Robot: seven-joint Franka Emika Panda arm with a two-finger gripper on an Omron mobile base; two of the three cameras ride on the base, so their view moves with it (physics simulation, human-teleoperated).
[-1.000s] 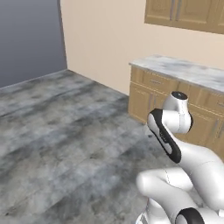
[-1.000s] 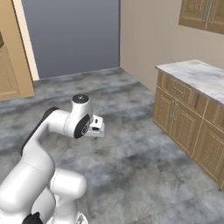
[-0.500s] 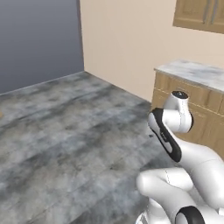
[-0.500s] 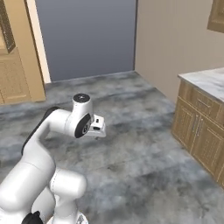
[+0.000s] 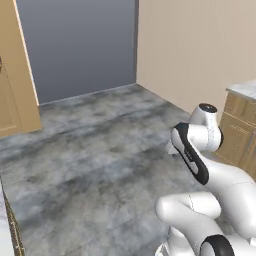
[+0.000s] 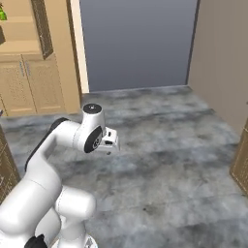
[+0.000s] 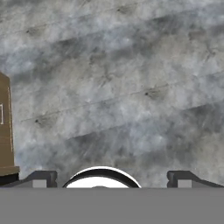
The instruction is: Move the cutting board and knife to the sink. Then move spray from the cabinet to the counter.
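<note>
My gripper (image 6: 110,143) hangs folded close to the arm, above bare floor. In the hand view its fingertips (image 7: 42,178) stand wide apart, open, with nothing between them. The tan cabinet (image 6: 34,63) stands at the far left, its panelled door (image 6: 44,29) swung open. On its upper shelf, cut by the frame edge, is a bit of the green spray (image 6: 2,13). The counter (image 5: 244,89) shows as a marble corner over wood drawers at the right edge. The cutting board, knife and sink are out of view.
Grey mottled floor (image 5: 100,150) spreads wide in front of the base. A dark grey wall (image 6: 135,43) and a beige wall (image 5: 190,45) meet behind it. A wood cabinet side (image 6: 241,164) stands at the right, and a marble edge (image 5: 4,220) at the lower left.
The whole picture has swung: the base is turning, so the counter slid off to the right and the cabinet came in at the left. The arm holds its pose, gripper still open.
</note>
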